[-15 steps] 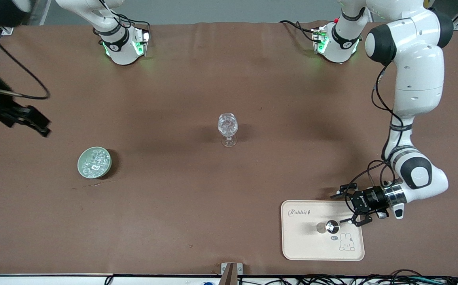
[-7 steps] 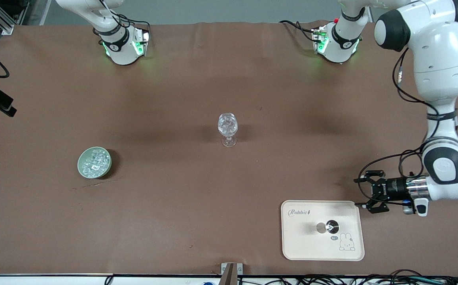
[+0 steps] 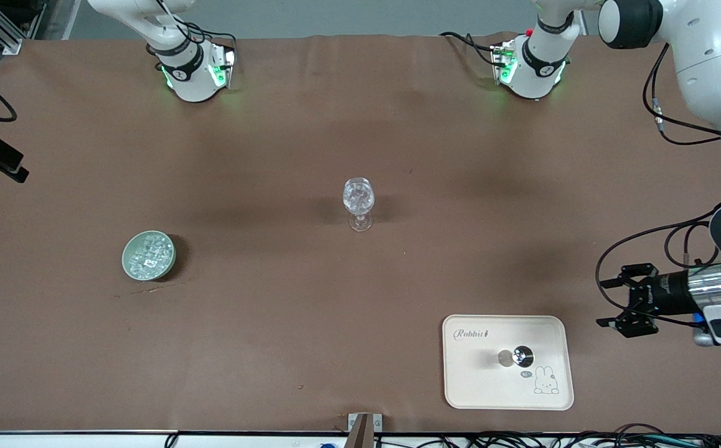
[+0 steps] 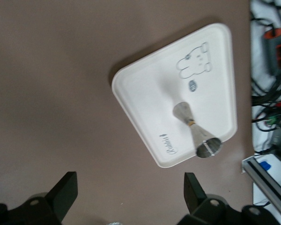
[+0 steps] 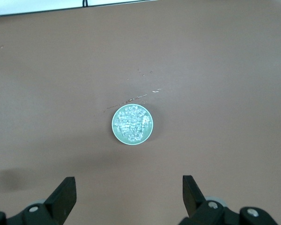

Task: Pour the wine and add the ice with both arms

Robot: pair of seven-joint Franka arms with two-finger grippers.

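Taking the stemmed glass (image 3: 358, 202) at mid-tabletop (image 3: 311, 311) as the landmark: toward the right arm's end and slightly nearer the camera, the ice (image 3: 149, 254) fills a green bowl (image 3: 131, 266), under the right claw (image 5: 126, 199), which is spread and empty. Toward the left arm's end, a metal jigger (image 3: 522, 356) stands on a tray (image 3: 479, 392); the left claw (image 3: 623, 304) hangs spread beside it, empty.
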